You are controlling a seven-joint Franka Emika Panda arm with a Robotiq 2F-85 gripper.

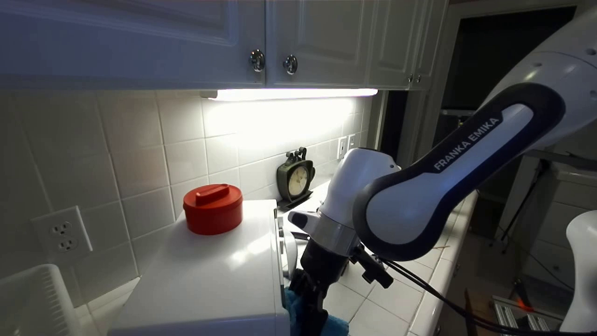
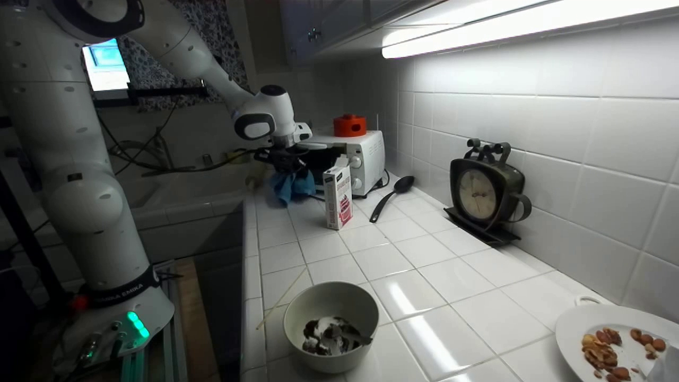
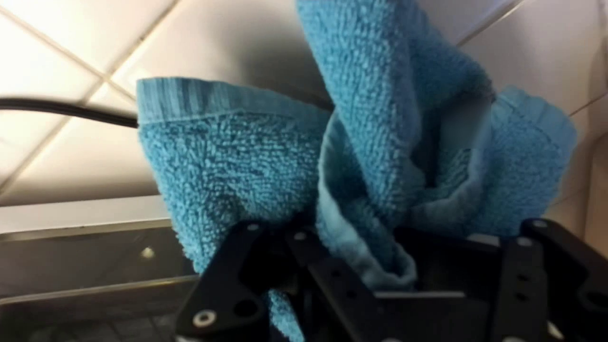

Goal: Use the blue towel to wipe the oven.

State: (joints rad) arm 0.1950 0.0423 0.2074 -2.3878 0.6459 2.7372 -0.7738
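- Your end effector [image 3: 361, 232] is gripping the blue towel [image 3: 232, 161]; cloth bunched between its jaws, ends spilling past it.
- Towel's low over the counter [image 2: 445, 284], right beside the oven [image 1: 224, 275] front; can't tell you if it touches either.
- Red container [image 1: 214, 214]: sits on top of the oven.
- Carton [image 2: 338, 199]: upright on the counter by the oven front, black spoon [image 2: 404, 184] lying near it.
- Clock [image 2: 477, 193]: you have it by the tiled wall [image 2: 589, 143], both exterior views.
- Farthest from the oven, in an exterior view: bowl [image 2: 323, 303] with something dark and white in it, plate [image 2: 568, 339] with nuts [image 2: 600, 356].
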